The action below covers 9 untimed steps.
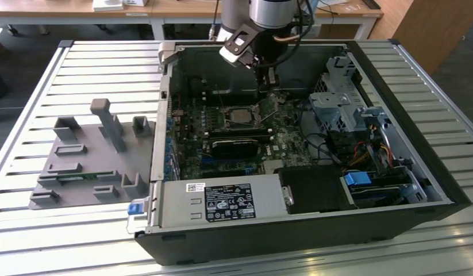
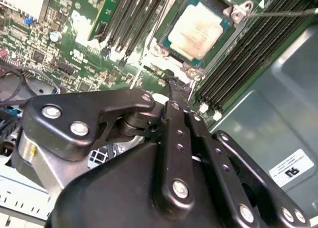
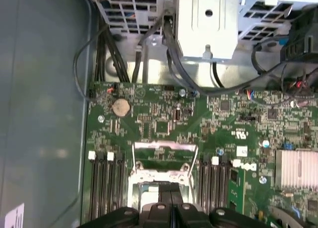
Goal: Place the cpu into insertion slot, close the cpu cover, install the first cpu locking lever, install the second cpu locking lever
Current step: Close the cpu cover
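Slatted bench (image 1: 83, 63), open PC case (image 1: 297, 230), cpu (image 2: 196, 29) in slot (image 2: 237, 12), cover (image 3: 164, 147) raised, my jaws pinched together at slot edge

An open computer case (image 1: 313, 236) lies on the slatted desk (image 1: 68, 241) — a grey fixture tray (image 1: 98, 158) just beside it, at the exterior view's left.
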Tool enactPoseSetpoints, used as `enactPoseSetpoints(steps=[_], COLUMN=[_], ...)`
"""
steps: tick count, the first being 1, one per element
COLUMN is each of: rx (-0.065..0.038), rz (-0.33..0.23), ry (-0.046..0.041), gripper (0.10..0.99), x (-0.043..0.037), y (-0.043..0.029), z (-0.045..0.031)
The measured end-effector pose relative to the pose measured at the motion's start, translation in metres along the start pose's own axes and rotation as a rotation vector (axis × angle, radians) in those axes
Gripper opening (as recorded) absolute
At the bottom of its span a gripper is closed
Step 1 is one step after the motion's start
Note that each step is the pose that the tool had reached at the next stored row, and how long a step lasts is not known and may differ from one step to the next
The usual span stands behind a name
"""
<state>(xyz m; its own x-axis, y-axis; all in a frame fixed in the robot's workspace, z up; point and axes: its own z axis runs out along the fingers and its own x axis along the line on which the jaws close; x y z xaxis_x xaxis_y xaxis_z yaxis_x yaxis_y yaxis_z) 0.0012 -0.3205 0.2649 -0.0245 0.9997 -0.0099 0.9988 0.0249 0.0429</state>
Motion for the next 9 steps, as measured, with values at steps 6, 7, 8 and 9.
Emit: enactPoseSetpoints(steps=[6, 7, 8, 9], rx=[0.0, 0.0, 0.001, 0.002], rz=[0.017, 0.017, 0.017, 0.017], ry=[-0.0009, -0.0008, -0.0007, -0.0008], gripper=[0.106, 0.106, 0.106, 0.106], x=[0.0022, 0.0022, 0.0023, 0.0023], y=[0.0079, 0.0095, 0.0113, 0.0131], z=[0.0012, 0.0015, 0.0021, 0.0027])
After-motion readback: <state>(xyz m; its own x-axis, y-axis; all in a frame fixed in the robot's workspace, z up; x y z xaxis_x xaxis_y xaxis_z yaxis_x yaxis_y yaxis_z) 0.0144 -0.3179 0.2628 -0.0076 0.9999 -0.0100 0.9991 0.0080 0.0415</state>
